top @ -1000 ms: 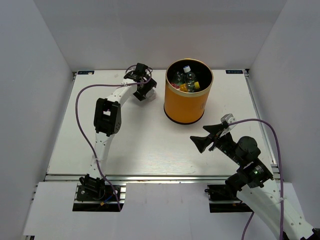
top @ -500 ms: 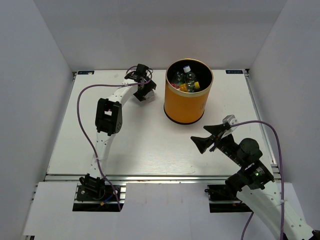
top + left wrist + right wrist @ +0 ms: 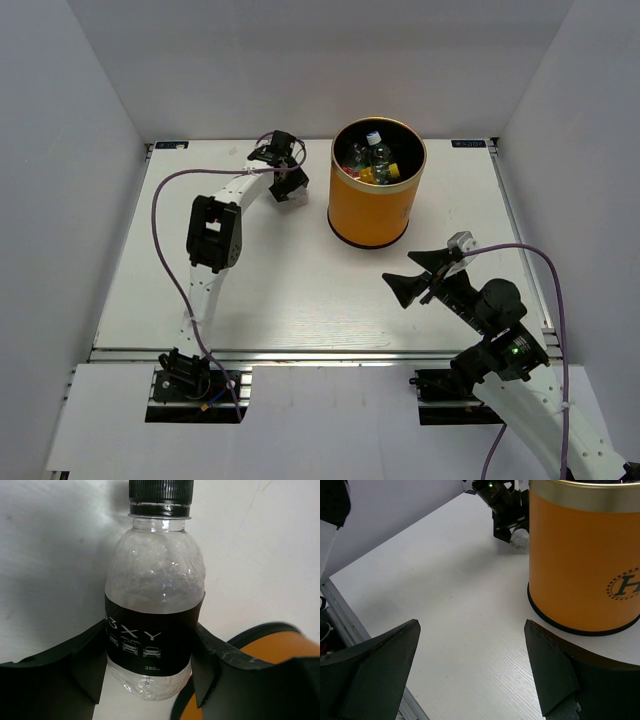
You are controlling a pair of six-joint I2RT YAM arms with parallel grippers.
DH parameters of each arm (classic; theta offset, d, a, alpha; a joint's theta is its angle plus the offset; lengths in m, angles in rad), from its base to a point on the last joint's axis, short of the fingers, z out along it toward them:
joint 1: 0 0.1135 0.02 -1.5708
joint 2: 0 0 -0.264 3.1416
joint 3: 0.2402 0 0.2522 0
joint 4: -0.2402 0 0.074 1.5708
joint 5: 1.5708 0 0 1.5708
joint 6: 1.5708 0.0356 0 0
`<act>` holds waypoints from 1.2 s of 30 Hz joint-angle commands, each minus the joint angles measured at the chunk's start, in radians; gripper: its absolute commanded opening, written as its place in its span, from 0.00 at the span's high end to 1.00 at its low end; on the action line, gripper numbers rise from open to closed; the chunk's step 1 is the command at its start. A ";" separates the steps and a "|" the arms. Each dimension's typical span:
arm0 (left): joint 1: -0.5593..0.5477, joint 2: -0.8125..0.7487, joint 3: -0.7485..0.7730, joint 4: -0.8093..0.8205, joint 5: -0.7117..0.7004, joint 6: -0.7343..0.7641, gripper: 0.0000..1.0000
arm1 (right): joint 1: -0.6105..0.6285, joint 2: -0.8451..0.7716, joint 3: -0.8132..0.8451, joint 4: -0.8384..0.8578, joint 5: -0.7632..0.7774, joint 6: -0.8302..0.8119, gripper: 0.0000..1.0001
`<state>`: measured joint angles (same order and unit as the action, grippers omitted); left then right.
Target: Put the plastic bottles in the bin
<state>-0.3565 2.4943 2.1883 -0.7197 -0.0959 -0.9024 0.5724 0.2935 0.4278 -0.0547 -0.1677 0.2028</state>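
Observation:
A clear bottle with a black label and black cap (image 3: pixel 155 605) lies on the table left of the orange bin (image 3: pixel 370 210). My left gripper (image 3: pixel 287 186) is shut on it, one finger (image 3: pixel 90 655) pressing each side of the label. In the right wrist view the same bottle (image 3: pixel 520 539) shows under the left gripper (image 3: pixel 506 510), beside the bin (image 3: pixel 580 565). Several plastic bottles (image 3: pixel 375 158) lie inside the bin, with red, blue and yellow colours showing. My right gripper (image 3: pixel 408 272) hangs open and empty over the table in front of the bin.
The bin's orange wall (image 3: pixel 280 650) sits close to the right of my left gripper. White walls enclose the table on the left, back and right. The table's metal front rail (image 3: pixel 320 352) runs along the near edge.
The left gripper's fingers have closed in onto the black-labelled bottle. The right gripper has stayed in place, still open.

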 commanded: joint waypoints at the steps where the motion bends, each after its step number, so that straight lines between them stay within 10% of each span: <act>1: 0.002 -0.105 -0.154 -0.029 -0.067 0.131 0.93 | 0.006 -0.008 -0.003 0.044 -0.007 0.004 0.10; 7: -0.010 -0.470 -0.416 0.169 -0.214 0.319 1.00 | 0.003 -0.001 -0.009 0.041 -0.021 0.001 0.24; 11: -0.021 -0.735 -0.638 0.384 -0.199 0.479 1.00 | 0.003 0.027 -0.003 0.041 -0.020 -0.005 1.00; 16: -0.030 -1.000 -0.828 0.702 0.109 0.632 1.00 | 0.003 0.045 -0.003 0.042 0.013 -0.002 1.00; 22: -0.053 -0.971 -0.730 0.841 0.590 0.608 1.00 | 0.003 0.039 -0.007 0.044 0.048 -0.005 1.00; 36: -0.211 -0.681 -0.460 0.896 0.714 0.595 0.99 | 0.001 0.042 -0.021 0.042 0.073 0.001 1.00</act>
<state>-0.5346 1.8271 1.6444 0.1585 0.5987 -0.3222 0.5724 0.3382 0.4103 -0.0509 -0.1070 0.2028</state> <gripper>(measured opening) 0.689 0.004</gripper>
